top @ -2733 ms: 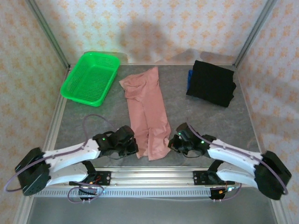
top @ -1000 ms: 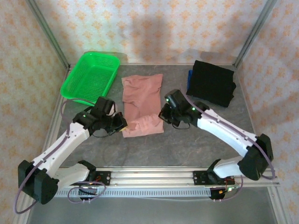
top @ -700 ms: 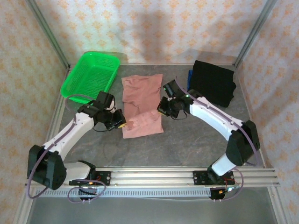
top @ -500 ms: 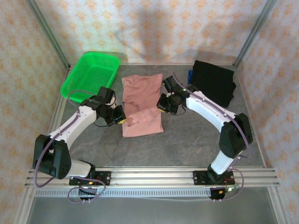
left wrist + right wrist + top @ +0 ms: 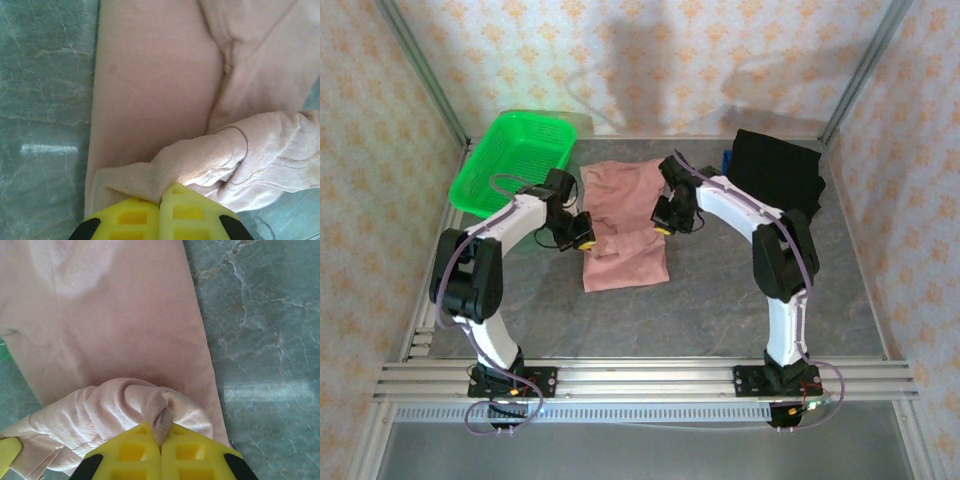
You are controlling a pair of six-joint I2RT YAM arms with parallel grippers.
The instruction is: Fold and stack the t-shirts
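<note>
The dusty-pink t-shirt [image 5: 625,225] lies mid-table, its near end doubled back to about its middle. My left gripper [image 5: 582,232] is shut on the left corner of that lifted hem; in the left wrist view the yellow fingertips [image 5: 163,196] pinch a bunched fold of the pink t-shirt [image 5: 150,75]. My right gripper [image 5: 662,222] is shut on the right corner, and a twisted ridge of the pink t-shirt [image 5: 125,315] is clamped between its fingertips [image 5: 161,436]. The black folded t-shirt [image 5: 775,180] rests at the back right, apart from both grippers.
A bright green mesh basket [image 5: 515,165] stands at the back left, close to my left arm. Something blue [image 5: 726,165] pokes out under the black shirt's left edge. Metal frame posts and patterned walls close in the grey table [image 5: 720,290].
Both grippers have carried the pink shirt's near end from the front edge toward the back, folding it over itself. The shirt now covers about two-thirds of its earlier length.
</note>
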